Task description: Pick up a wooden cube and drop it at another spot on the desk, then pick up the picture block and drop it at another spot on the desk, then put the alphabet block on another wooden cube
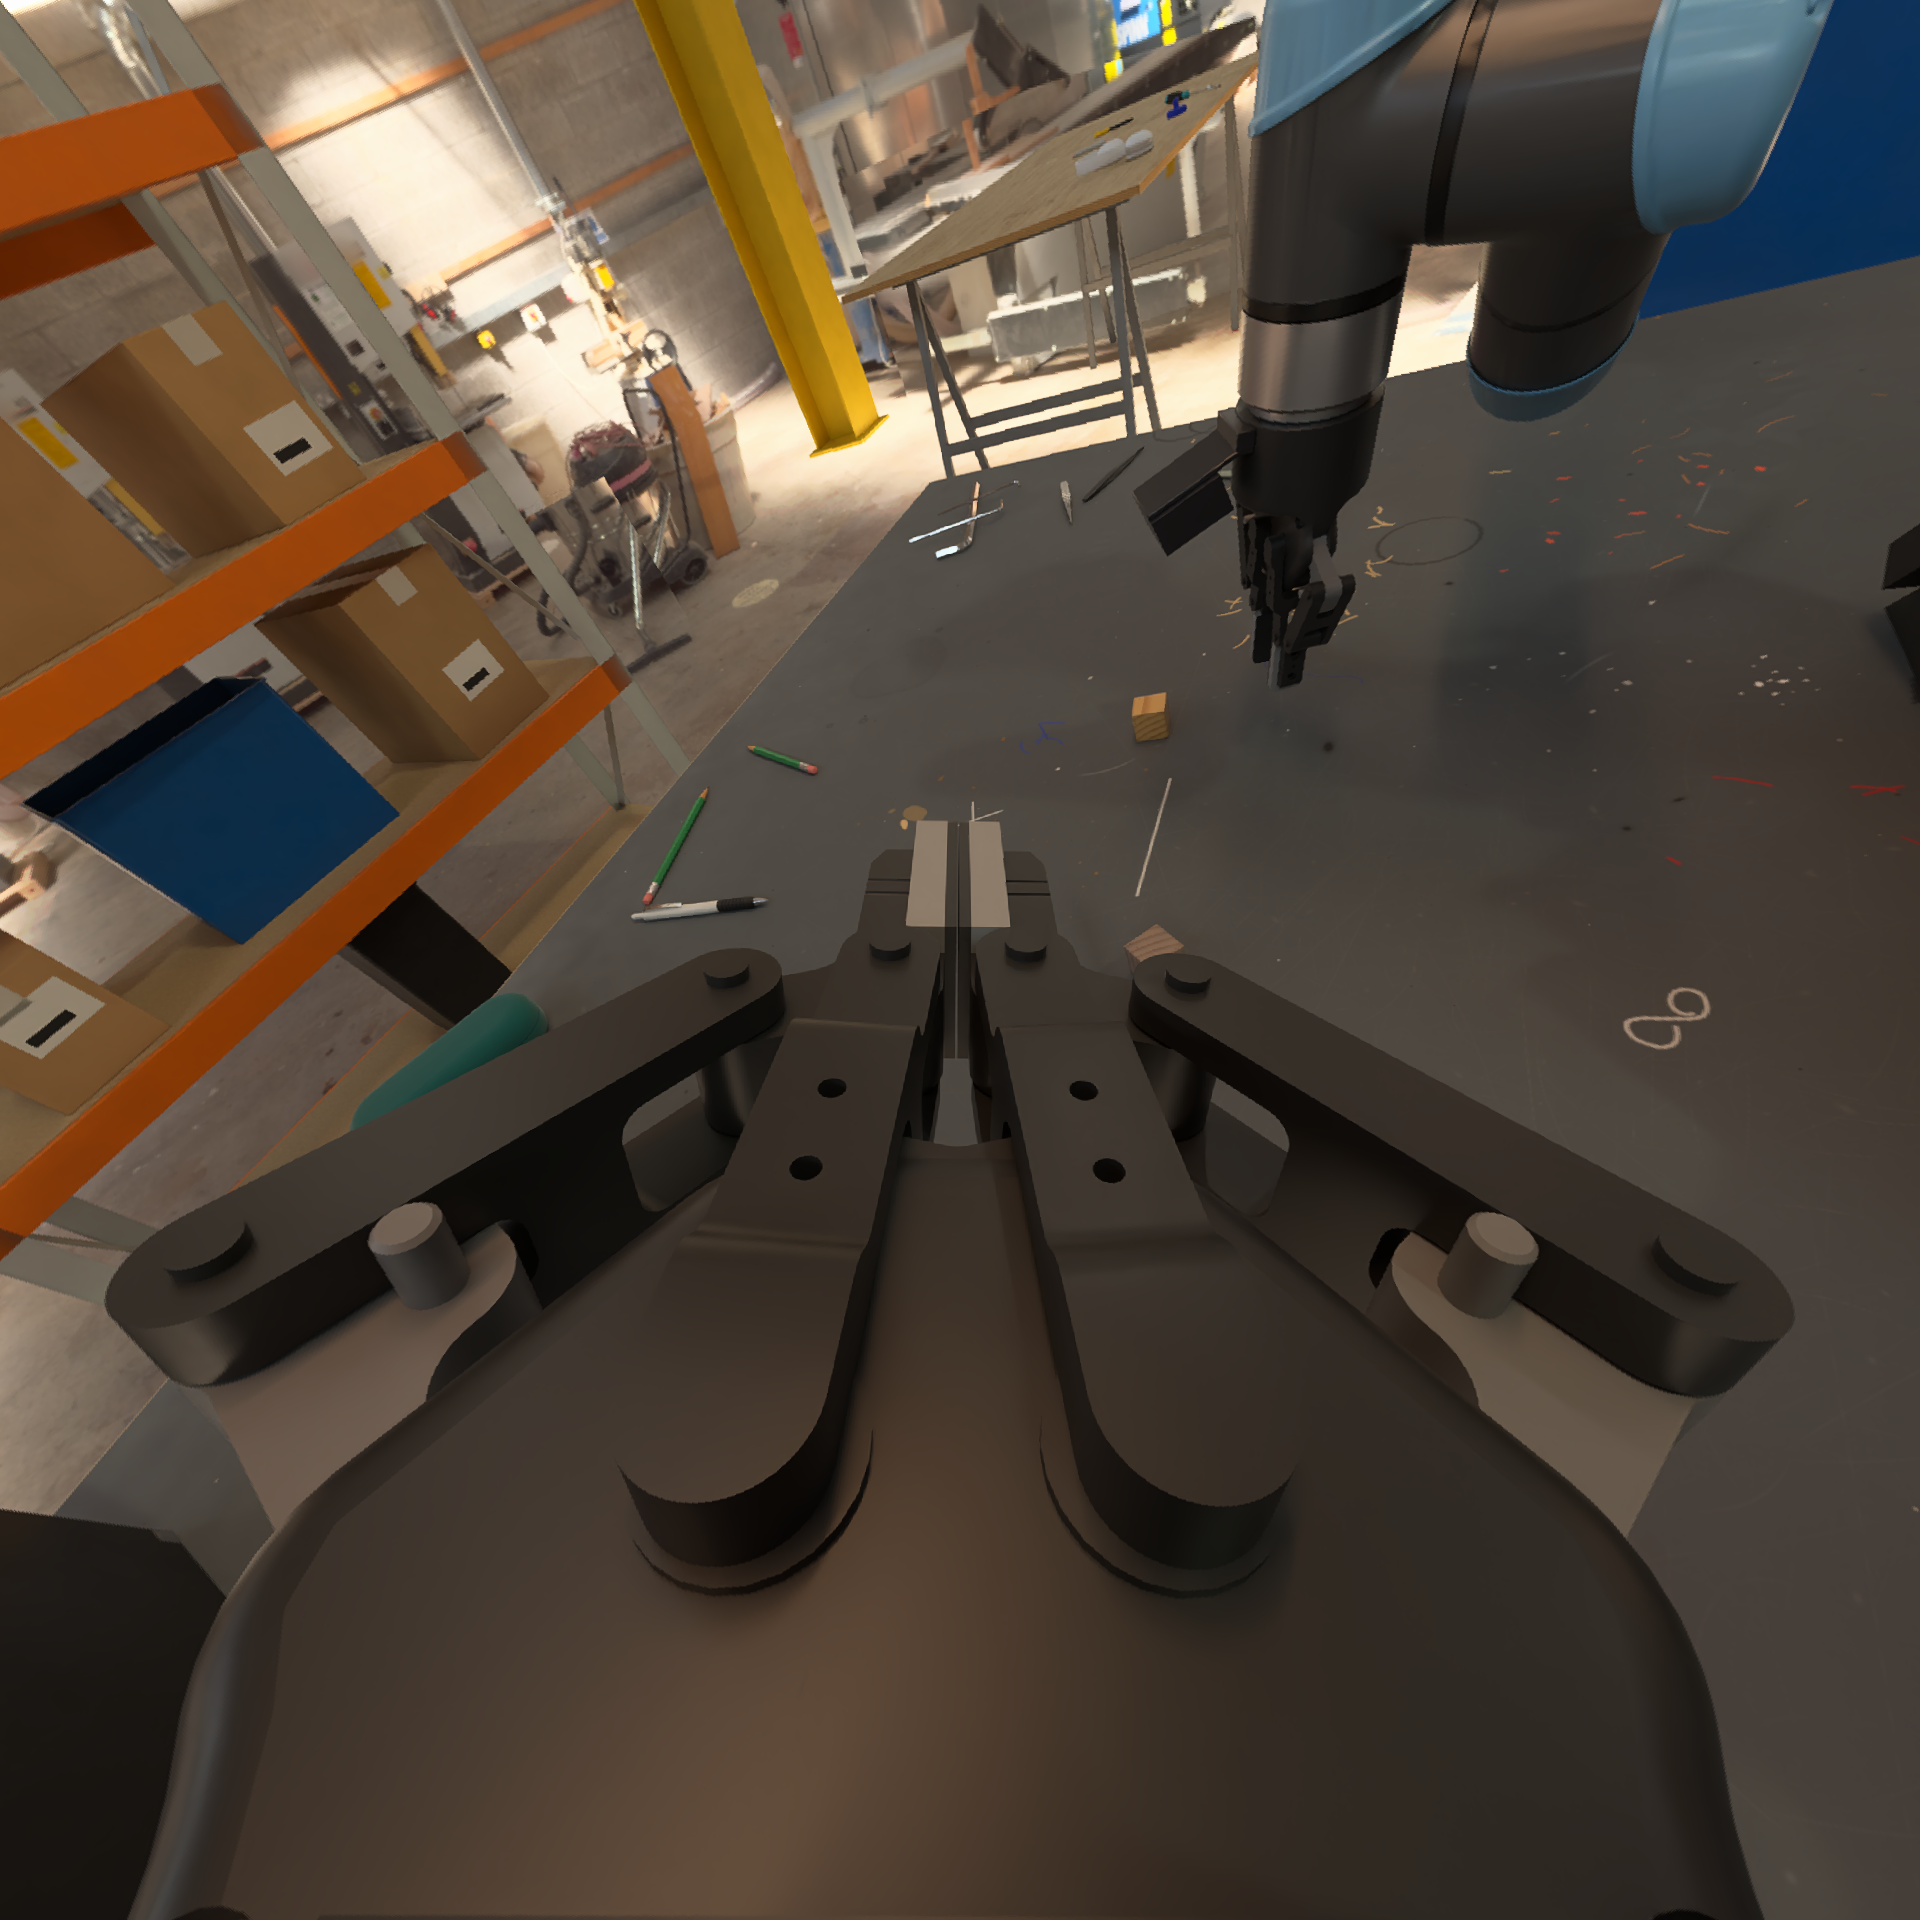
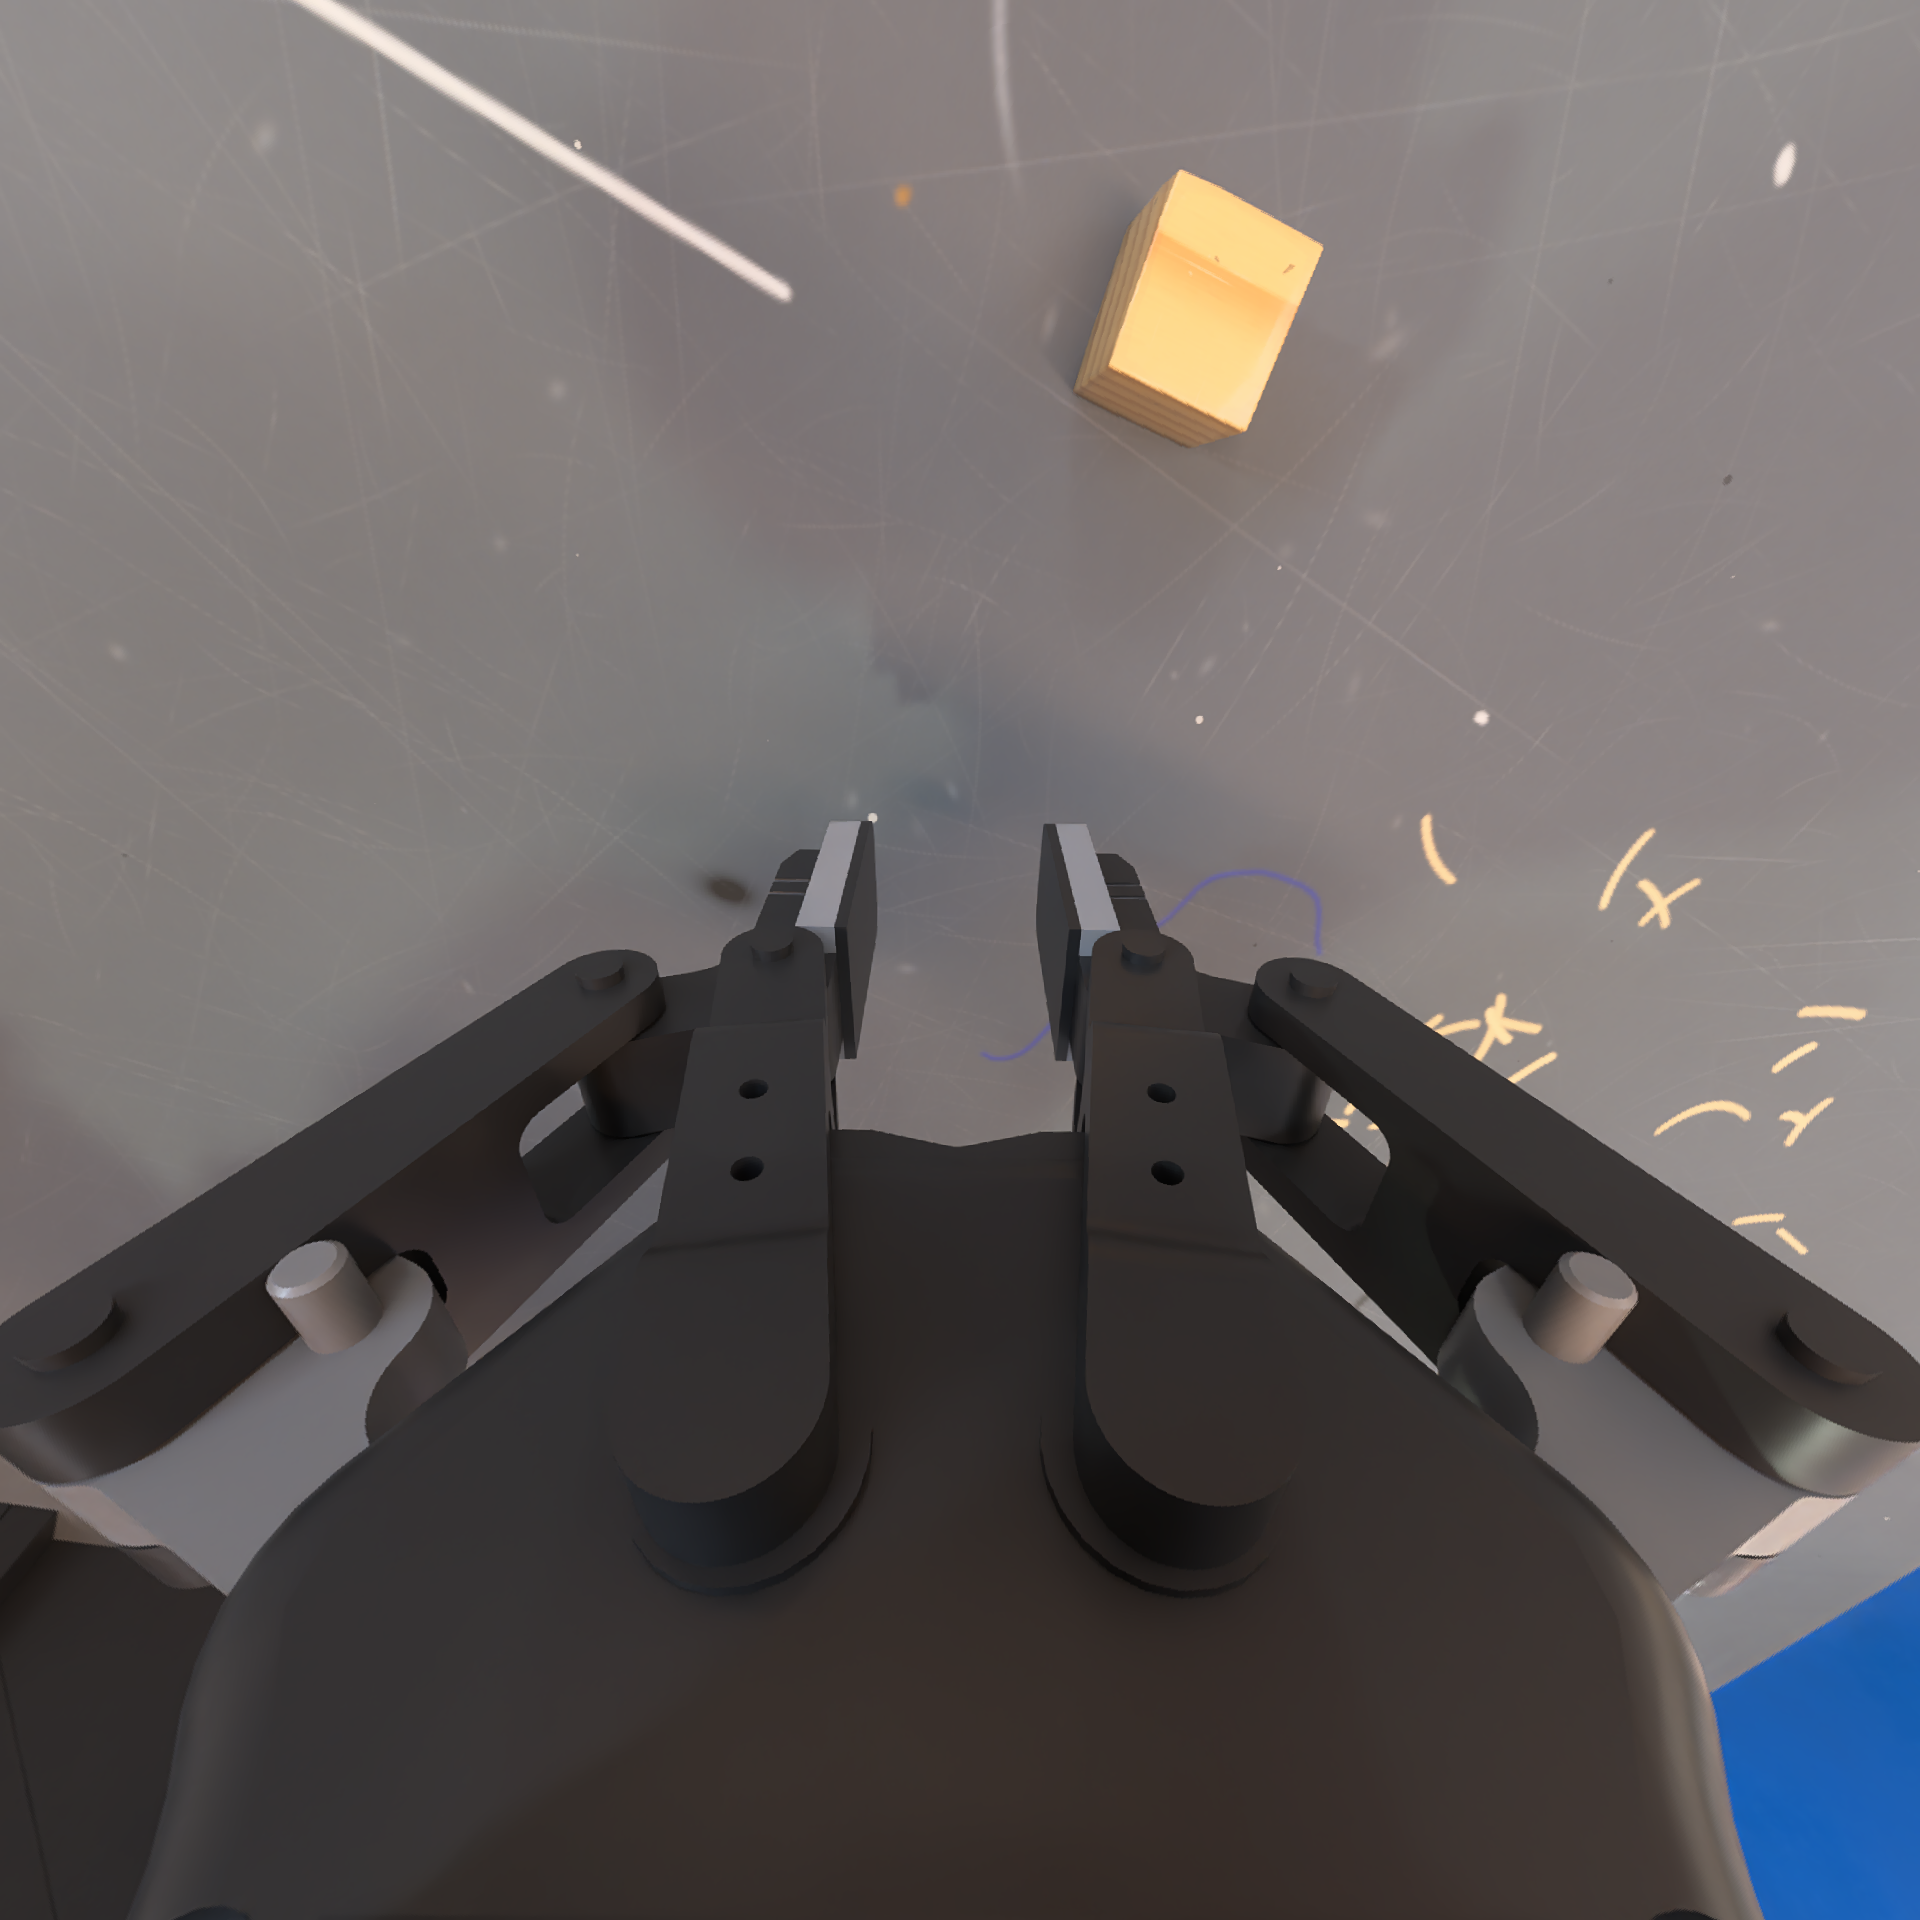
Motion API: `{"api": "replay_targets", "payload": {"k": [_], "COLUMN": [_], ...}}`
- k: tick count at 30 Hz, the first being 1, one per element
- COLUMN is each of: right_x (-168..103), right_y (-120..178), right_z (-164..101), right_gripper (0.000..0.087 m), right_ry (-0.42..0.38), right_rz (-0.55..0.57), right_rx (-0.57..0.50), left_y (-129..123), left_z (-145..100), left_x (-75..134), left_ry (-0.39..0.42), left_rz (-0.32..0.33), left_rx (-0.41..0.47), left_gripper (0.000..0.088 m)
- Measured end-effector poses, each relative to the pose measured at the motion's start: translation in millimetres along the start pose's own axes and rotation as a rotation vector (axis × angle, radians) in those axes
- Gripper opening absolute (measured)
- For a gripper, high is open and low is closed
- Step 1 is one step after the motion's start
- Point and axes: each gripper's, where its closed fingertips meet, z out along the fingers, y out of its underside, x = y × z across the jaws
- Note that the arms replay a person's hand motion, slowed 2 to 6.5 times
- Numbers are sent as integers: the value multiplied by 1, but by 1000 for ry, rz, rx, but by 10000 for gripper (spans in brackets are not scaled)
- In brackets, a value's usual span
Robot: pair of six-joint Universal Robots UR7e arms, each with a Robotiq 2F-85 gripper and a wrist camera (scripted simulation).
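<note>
The left dark two-finger gripper (image 1: pixel 957 873) is sitting with its pads pressed together, empty. The right dark two-finger gripper (image 2: pixel 957 925) is pointing downward on its blue-capped arm (image 1: pixel 1455 156), jaws apparently part-way apart, gripping nothing.

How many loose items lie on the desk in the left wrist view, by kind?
Wooden cubes: 2, one near the right gripper, one partly hidden beside the left gripper
Green pencils: 2
Pens: 1
Total: 5; far-edge tools excluded
</note>
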Motion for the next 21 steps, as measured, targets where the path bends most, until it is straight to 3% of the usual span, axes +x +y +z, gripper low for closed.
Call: {"api": "replay_targets", "payload": {"k": [21], "right_x": [3], "right_y": [7], "right_z": [16], "right_gripper": [303], "right_ry": [3], "right_rz": [32], "right_rx": [-22], "left_y": [0], "left_z": [4], "left_x": [5], "left_ry": [10], "left_rz": [14], "left_rx": [-19], "left_gripper": [4]}}
